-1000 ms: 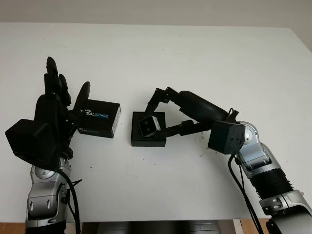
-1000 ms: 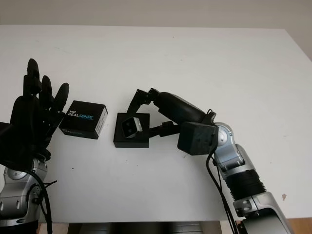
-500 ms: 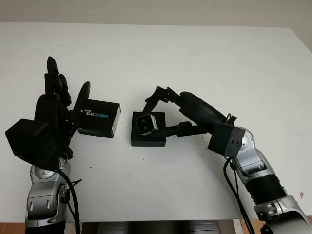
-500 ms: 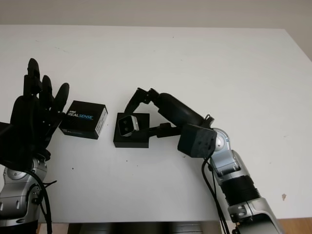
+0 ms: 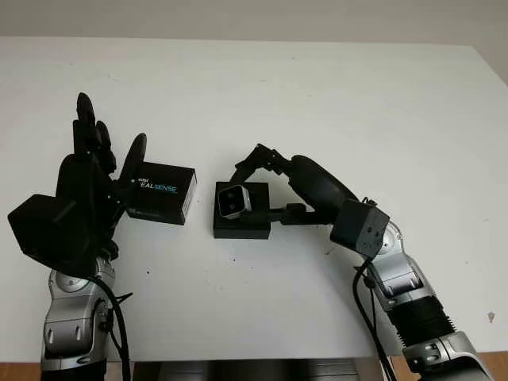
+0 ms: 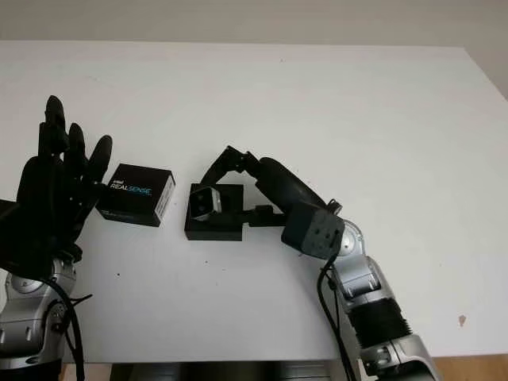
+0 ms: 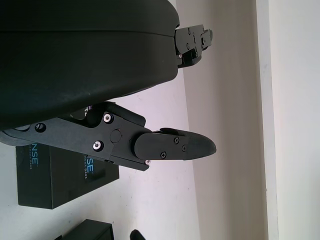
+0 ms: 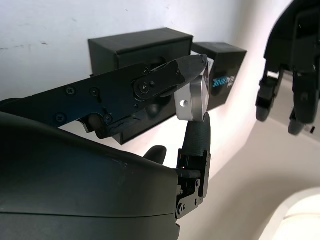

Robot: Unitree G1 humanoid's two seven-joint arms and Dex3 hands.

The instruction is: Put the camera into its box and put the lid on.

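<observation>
Pinching the small silver camera (image 5: 232,201) between their tips, the fingers (image 8: 192,66) of the right hand (image 5: 266,178) hold it tilted just above the open black box (image 5: 241,221), which sits near the middle of the white table (image 5: 317,95). One finger arches over the far side of the box and another reaches along its right side. Behind them the black palm and the forearm slope back toward the table's near right edge, the wrist bent so the hand points left. The lid (image 5: 162,192), black with printed lettering, lies just left of the box and apart from it. The left hand (image 5: 91,171) is open, held level beside the lid near the table's left edge, palm turned toward it, fingers extended and holding nothing.
</observation>
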